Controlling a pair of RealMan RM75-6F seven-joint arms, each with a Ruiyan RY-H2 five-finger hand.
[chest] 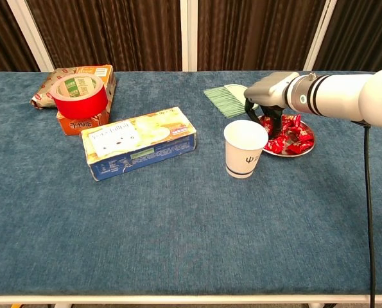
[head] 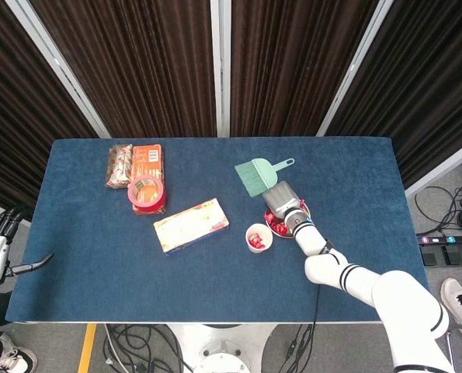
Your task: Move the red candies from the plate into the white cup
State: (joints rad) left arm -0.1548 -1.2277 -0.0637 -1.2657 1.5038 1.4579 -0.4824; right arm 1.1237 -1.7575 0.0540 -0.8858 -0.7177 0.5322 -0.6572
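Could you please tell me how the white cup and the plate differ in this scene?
The white cup stands tall and upright; the plate is flat, shallow and silvery. The right hand reaches onto the plate, while the white cup stands untouched. Both hold red candies.

The cup (chest: 244,149) is placed just left of the plate (chest: 304,144); the brush (chest: 228,99) is behind them. The tape (chest: 79,95) is stacked on a box (chest: 92,120) far left.

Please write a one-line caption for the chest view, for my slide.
The right hand reaches down into the plate of red candies, beside the white cup.
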